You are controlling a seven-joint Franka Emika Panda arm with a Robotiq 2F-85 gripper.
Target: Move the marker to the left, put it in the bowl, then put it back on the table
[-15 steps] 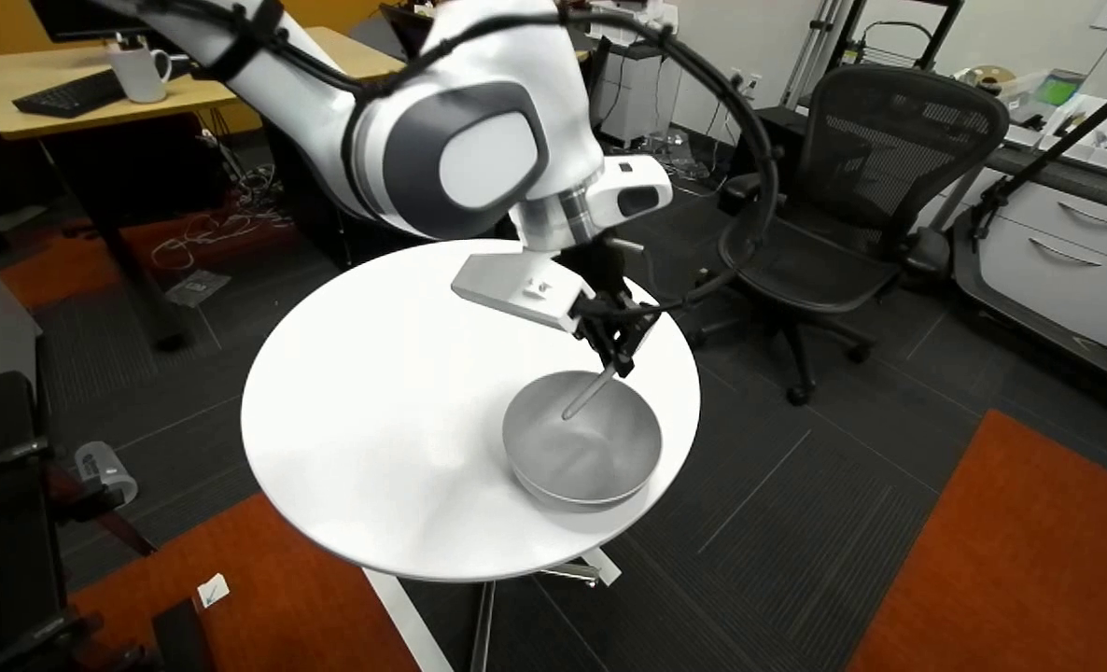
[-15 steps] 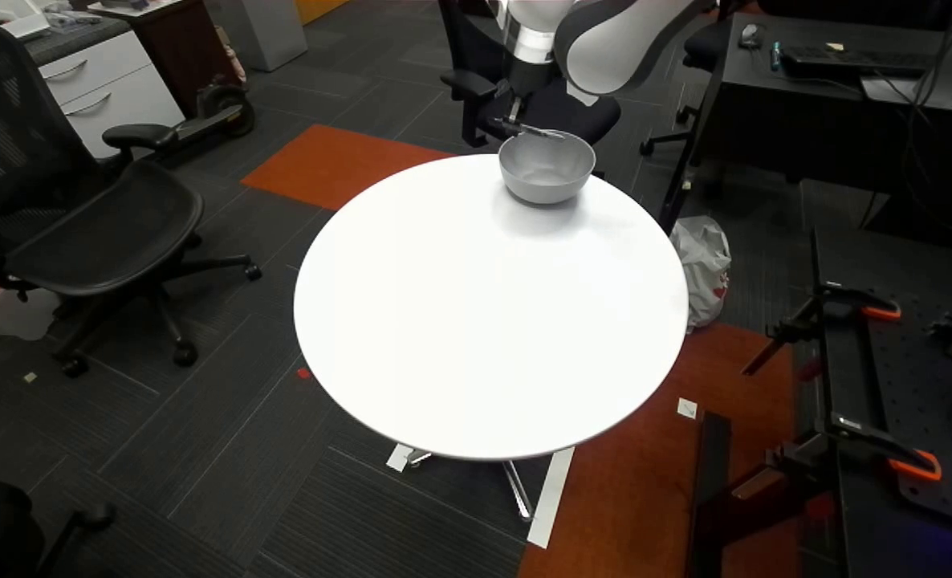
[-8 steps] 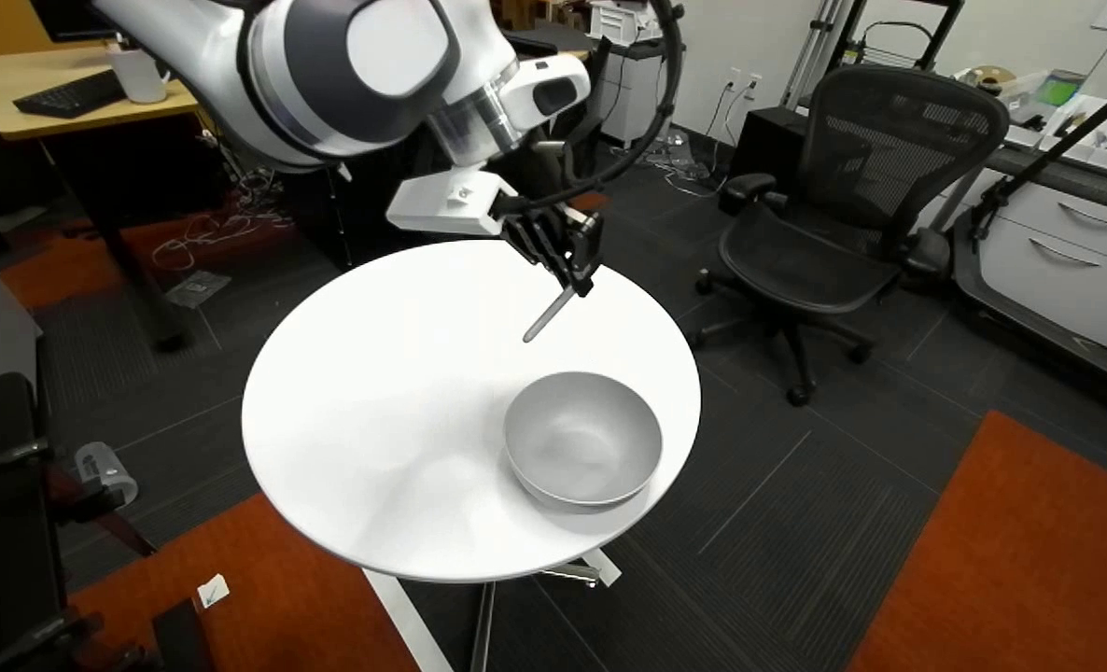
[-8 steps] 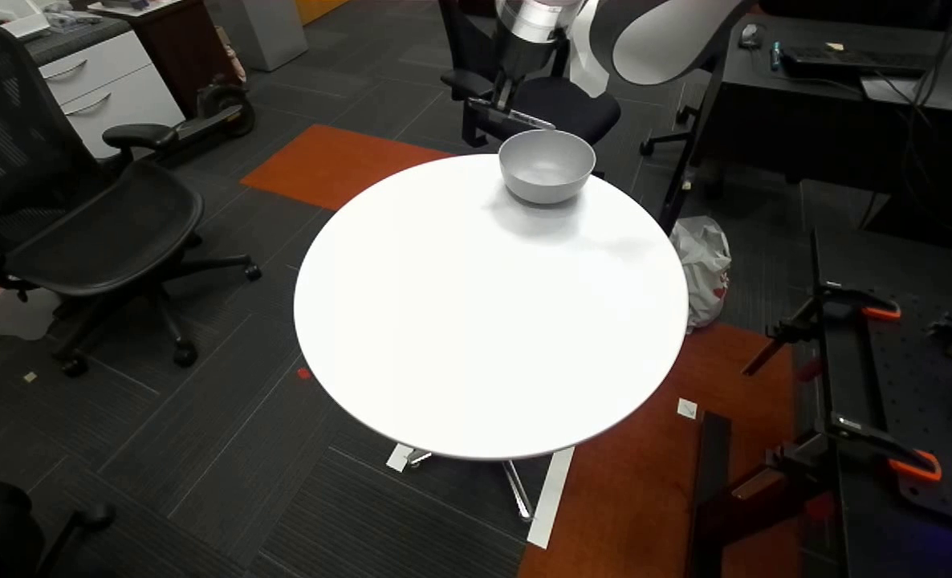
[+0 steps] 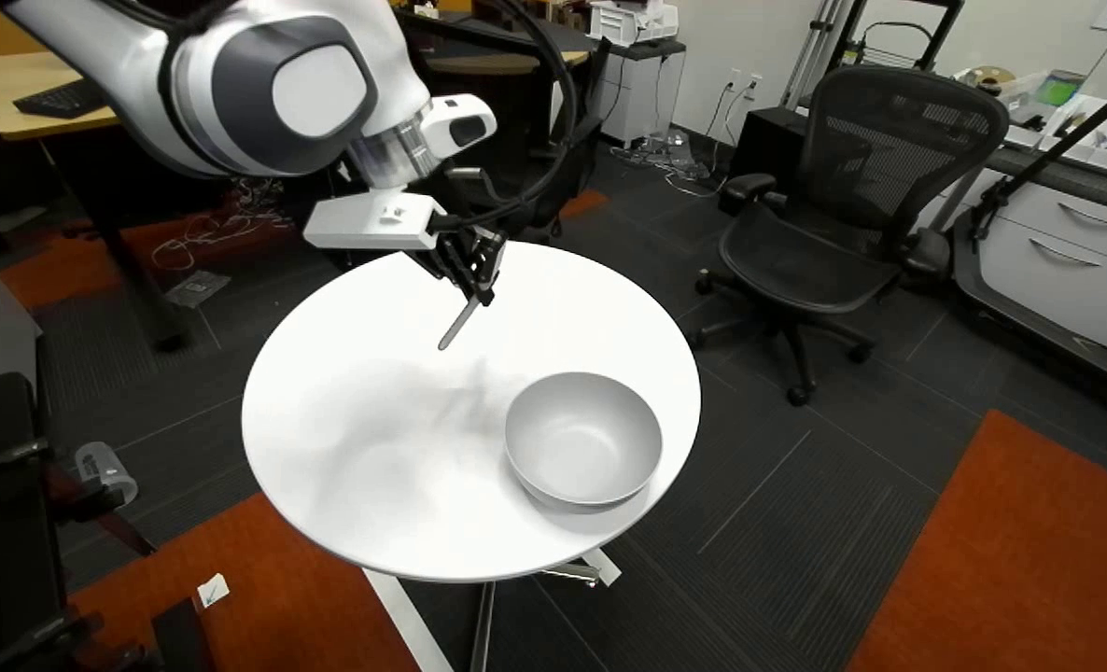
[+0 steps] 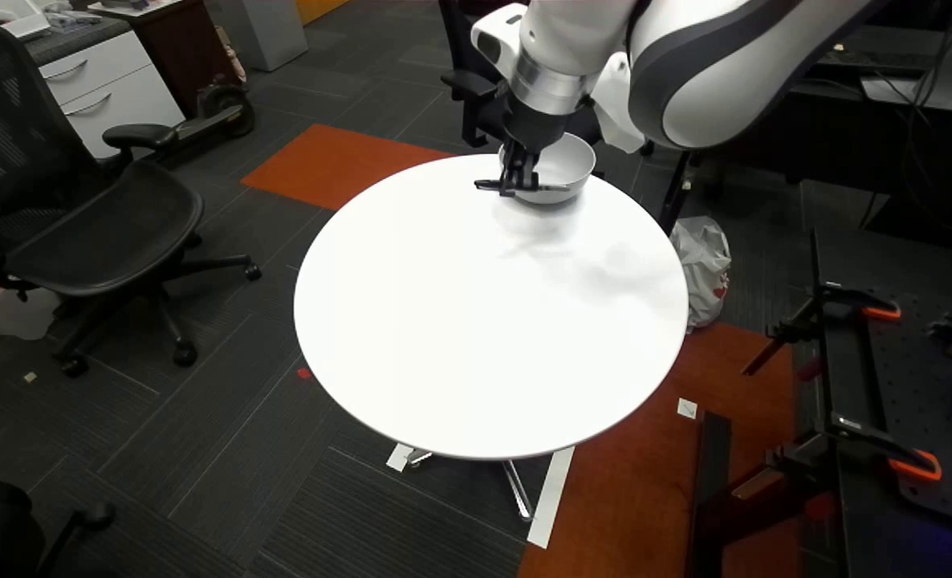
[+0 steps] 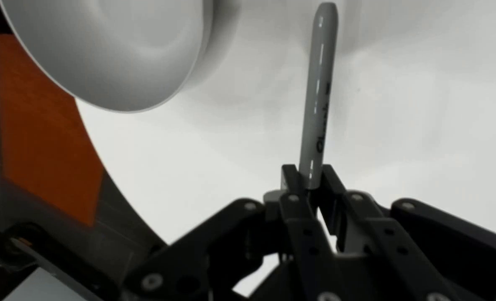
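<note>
A black two-fingered gripper point(image 7: 310, 177) is clenched on a slim grey pen-like marker point(image 7: 318, 96), pinching it near one end so that most of its length sticks out past the fingertips, the blunt tapered tip outermost. The pinched end is hidden between the fingers, and the small dark lettering along the barrel is hard to read. In an exterior view a dark stub point(image 6: 486, 185) juts out on the opposite side of the fingers; whether it belongs to the marker or the gripper I cannot tell. The marker is in the air above a large round white table point(image 5: 348, 373), outside the smooth round light grey bowl point(image 5: 583, 397) and near it; how steeply it tilts is difficult to judge. The bowl stands on the table close to the edge; the wrist view cuts it off at the top, and in an exterior view the arm's dark wrist point(image 6: 534, 124) covers part of its rim. The white and grey robot arm point(image 5: 320, 93) passes out of frame in both exterior views. A crumpled white plastic bag point(image 6: 701, 273) is partly hidden behind the tabletop, and a dark shape point(image 7: 64, 255) low in the wrist view is too blurred to name.
</note>
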